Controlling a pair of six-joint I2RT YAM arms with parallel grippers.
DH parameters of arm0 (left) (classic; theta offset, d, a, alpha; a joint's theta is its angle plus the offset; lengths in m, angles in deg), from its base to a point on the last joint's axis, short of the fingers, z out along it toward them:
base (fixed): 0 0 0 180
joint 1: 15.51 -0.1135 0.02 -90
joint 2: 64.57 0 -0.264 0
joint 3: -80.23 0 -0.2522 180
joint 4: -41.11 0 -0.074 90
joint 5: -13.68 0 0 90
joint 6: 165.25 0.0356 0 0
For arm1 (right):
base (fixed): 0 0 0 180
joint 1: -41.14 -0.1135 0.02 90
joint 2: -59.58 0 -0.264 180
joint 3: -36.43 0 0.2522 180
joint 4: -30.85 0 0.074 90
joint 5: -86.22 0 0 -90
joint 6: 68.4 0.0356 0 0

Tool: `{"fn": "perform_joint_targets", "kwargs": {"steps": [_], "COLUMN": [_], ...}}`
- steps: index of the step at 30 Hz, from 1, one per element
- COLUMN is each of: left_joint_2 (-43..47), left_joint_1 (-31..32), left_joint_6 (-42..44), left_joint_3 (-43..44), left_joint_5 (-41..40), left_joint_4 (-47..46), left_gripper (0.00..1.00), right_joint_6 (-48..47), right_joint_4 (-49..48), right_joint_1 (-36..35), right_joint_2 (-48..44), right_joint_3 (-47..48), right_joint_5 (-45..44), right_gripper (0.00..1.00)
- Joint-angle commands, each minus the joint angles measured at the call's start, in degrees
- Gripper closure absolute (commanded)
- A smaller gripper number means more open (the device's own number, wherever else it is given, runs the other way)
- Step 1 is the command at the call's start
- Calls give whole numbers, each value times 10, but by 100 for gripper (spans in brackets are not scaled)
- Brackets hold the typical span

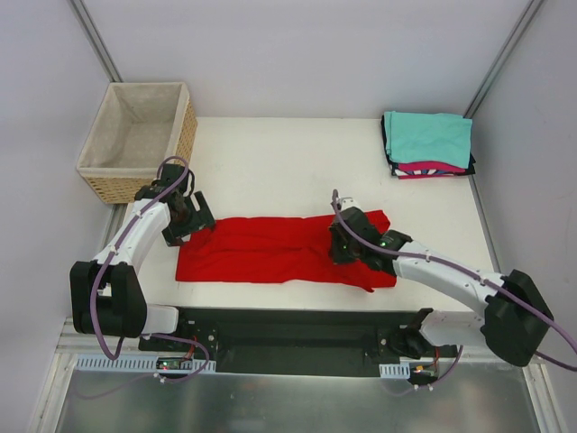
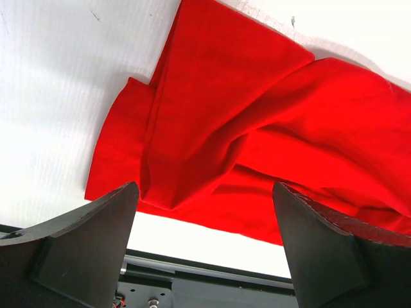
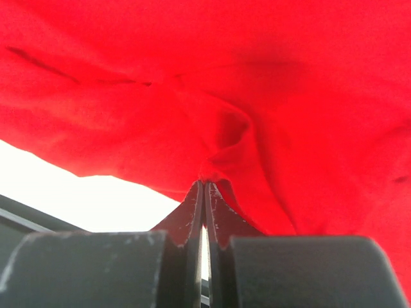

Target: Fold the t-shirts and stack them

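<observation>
A bright red t-shirt (image 1: 261, 248) lies on the white table as a long band folded lengthwise, rumpled at its right end. My right gripper (image 1: 341, 248) sits on that right part; in the right wrist view its jaws (image 3: 204, 183) are shut, pinching a bunched fold of the red cloth (image 3: 192, 77). My left gripper (image 1: 191, 221) hovers at the shirt's left end. It is wide open (image 2: 204, 189), with nothing between its fingers, and the red shirt (image 2: 257, 115) lies beyond them. Folded t-shirts (image 1: 428, 144) are stacked at the back right, teal on top, pink and black below.
A woven wicker basket (image 1: 135, 140) with beige lining stands off the table's back left corner. The black rail (image 1: 297, 329) carrying the arm bases runs along the near edge. Grey walls enclose the table (image 1: 279, 162) on three sides.
</observation>
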Motion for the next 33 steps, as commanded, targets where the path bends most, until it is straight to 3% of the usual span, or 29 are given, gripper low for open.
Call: {"fn": "perform_joint_targets", "kwargs": {"steps": [1,13,16,19,20,23,26,30,33], "left_joint_2": [16,17,17,17,18,17,18,18,21], "left_joint_1": [5,5,5,5,5,5,5,5,5], "left_joint_6": [4,7,7,8,8,8,8,9,8], "left_joint_3": [-3,-1,-2,-1,-1,0,0,-1,-4], "left_joint_5": [1,2,4,5,5,5,6,6,6], "left_joint_4": [4,5,4,5,4,5,4,3,4], "left_gripper": [14,14,14,14,14,14,14,14,14], "right_joint_6": [20,20,14,13,12,1,-7,-14,-5], "right_joint_4": [-4,8,32,65,70,97,122,137,136], "right_joint_1": [-39,-95,-99,-102,-103,-104,-103,-78,-18], "right_joint_2": [41,108,112,106,94,72,38,16,33], "right_joint_3": [36,81,96,111,112,123,135,134,117], "right_joint_5": [-15,-17,-24,-55,-66,-82,-119,-159,-146], "right_gripper": [99,99,90,73,56,30,21,21,22]}}
